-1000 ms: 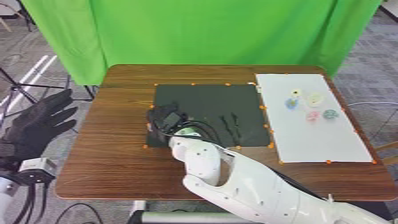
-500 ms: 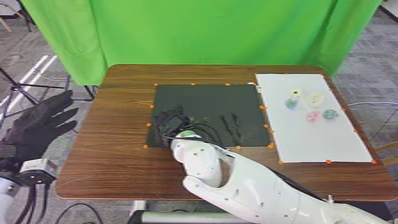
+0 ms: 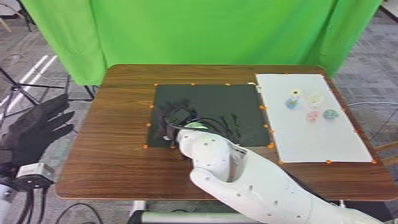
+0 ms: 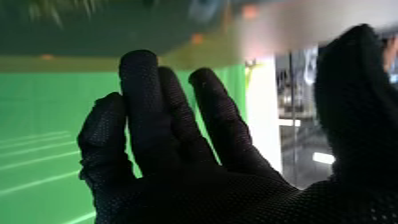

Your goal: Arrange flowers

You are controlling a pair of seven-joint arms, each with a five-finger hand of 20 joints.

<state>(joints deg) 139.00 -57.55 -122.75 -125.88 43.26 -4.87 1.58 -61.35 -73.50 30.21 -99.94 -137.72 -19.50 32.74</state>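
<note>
My right hand (image 3: 179, 114) is over the left part of the dark mat (image 3: 213, 95), its palm and straight fingers showing in the right wrist view, where the hand (image 4: 195, 192) is open with nothing in its grasp. Thin dark strips (image 3: 235, 122) lie on the mat to the right of it. Small flower pieces rest on the white sheet (image 3: 311, 145): a pale yellow one (image 3: 296, 93), a blue one (image 3: 291, 103), a cream one (image 3: 314, 100), a pink one (image 3: 312, 116) and a teal one (image 3: 330, 114). My left hand (image 3: 34, 127) is open beyond the table's left edge.
Orange markers (image 3: 146, 146) line the mat and sheet on the brown table (image 3: 115, 165). A green curtain (image 3: 213, 35) hangs behind the table. The white right forearm (image 3: 240, 172) crosses the table's front edge.
The right hand and forearm have shifted a little to the right over the mat. My left hand has moved slightly. The flower pieces have stayed put.
</note>
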